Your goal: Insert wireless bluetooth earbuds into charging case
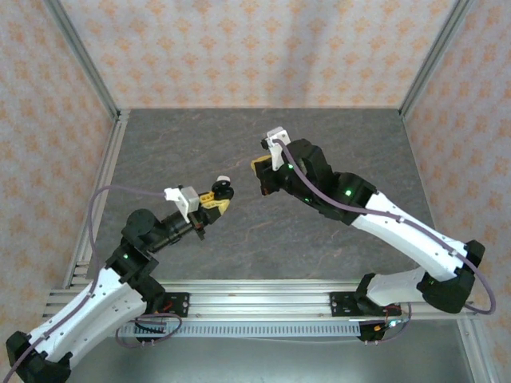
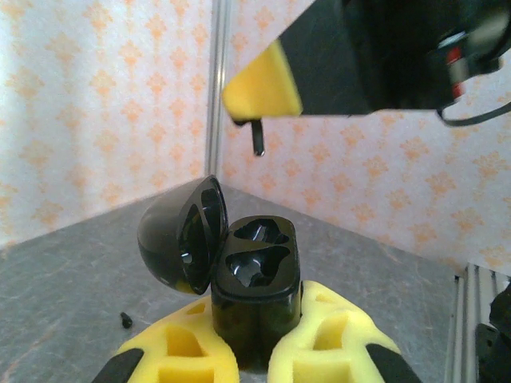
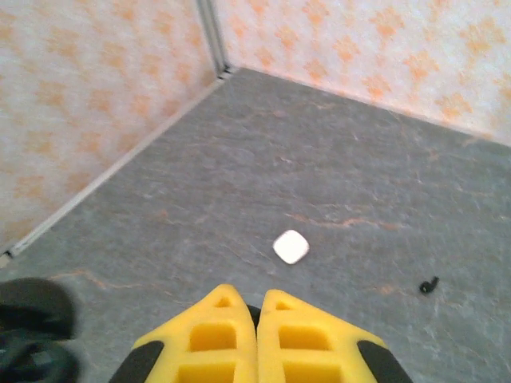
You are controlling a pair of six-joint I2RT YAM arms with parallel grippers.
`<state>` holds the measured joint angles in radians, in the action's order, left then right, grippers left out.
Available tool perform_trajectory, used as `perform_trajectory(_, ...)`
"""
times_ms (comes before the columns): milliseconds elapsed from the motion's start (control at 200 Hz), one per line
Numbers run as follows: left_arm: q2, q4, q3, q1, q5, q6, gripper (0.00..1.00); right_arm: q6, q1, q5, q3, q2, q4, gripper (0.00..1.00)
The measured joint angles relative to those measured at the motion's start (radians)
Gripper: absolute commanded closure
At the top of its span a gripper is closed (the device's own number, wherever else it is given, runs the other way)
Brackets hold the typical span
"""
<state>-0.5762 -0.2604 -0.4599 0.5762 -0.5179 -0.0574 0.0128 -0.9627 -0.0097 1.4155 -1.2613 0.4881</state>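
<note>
Top view: left gripper [image 1: 215, 202] clamped on open black charging case [image 1: 223, 190]; right gripper [image 1: 260, 179] closed, close by.
Left wrist: black earbud [image 2: 258, 140] pinched by only its tip, hanging above the case; could slip out and miss.
Right wrist: 1 loose earbud [image 3: 429, 285] on table [image 3: 359, 159].

Black charging case [image 2: 254, 279], black earbud [image 2: 257, 140], yellow jaws, grey veined table [image 3: 319, 159], orange-patterned walls [image 1: 239, 48]

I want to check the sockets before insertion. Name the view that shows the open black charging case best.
Left wrist view: the black charging case sits central, lid swung open, both sockets facing the camera, held in the left gripper. The top external view gives it as a small dark shape at that gripper's tip.
</note>
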Motion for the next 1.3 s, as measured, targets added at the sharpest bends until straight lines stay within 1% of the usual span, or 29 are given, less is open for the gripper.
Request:
perform_trajectory(190, -0.101, -0.023, -0.061, 0.0, -0.06, -0.007, 1.0, -0.1, -0.077, -0.035, 0.0, 0.025, -0.03, 0.96)
perform_trajectory(430, -0.134, -0.054, -0.086, 0.0, -0.103, -0.025, 1.0, -0.183, -0.13, -0.073, 0.0, 0.026, -0.056, 0.97)
perform_trajectory(891, -0.141, -0.067, -0.088, 0.0, -0.133, -0.048, 1.0, -0.25, -0.136, -0.096, -0.006, -0.011, -0.093, 0.96)
perform_trajectory(1301, -0.141, -0.066, -0.088, -0.001, -0.13, -0.05, 1.0, -0.261, -0.136, -0.097, -0.006, -0.022, -0.092, 0.96)
